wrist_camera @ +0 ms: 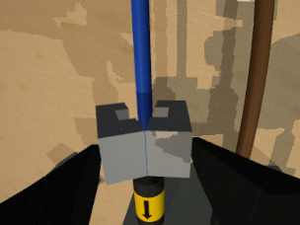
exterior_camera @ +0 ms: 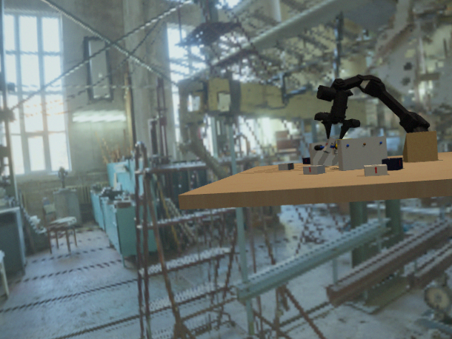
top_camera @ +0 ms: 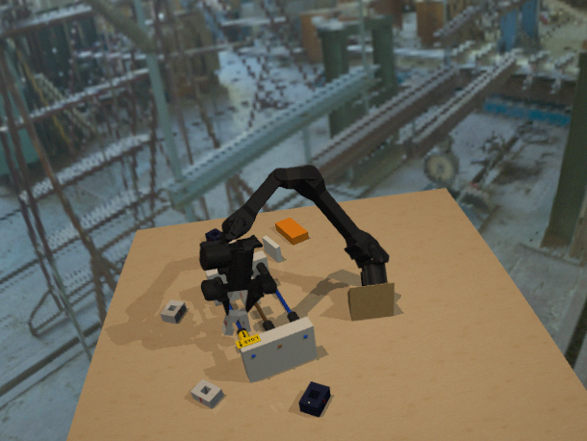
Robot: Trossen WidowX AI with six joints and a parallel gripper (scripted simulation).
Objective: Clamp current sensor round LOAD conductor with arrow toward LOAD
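Note:
My gripper [top_camera: 238, 312] [exterior_camera: 335, 138] [wrist_camera: 146, 148] points down and is shut on the light grey split-core sensor [wrist_camera: 170, 150]. The sensor's two halves meet at a seam on top and spread apart below, so it is still open. It is over the blue LOAD conductor [wrist_camera: 141, 59], which shows between the halves in the top view and runs under the seam in the wrist view. How deep it sits is hidden. The yellow LOAD marker [top_camera: 248, 341] [wrist_camera: 157, 209] is close beside the sensor; its arrow points toward the grey end panel. The sensor's own arrow is not readable.
The grey end panel [top_camera: 281, 356] [exterior_camera: 361, 155] stands just past the marker. A brown conductor [top_camera: 260, 310] [wrist_camera: 257, 74] and another blue one [top_camera: 284, 300] run alongside. Loose blocks with holes [top_camera: 173, 315] lie around, with an orange block [top_camera: 292, 230] and white plate [top_camera: 272, 248] behind.

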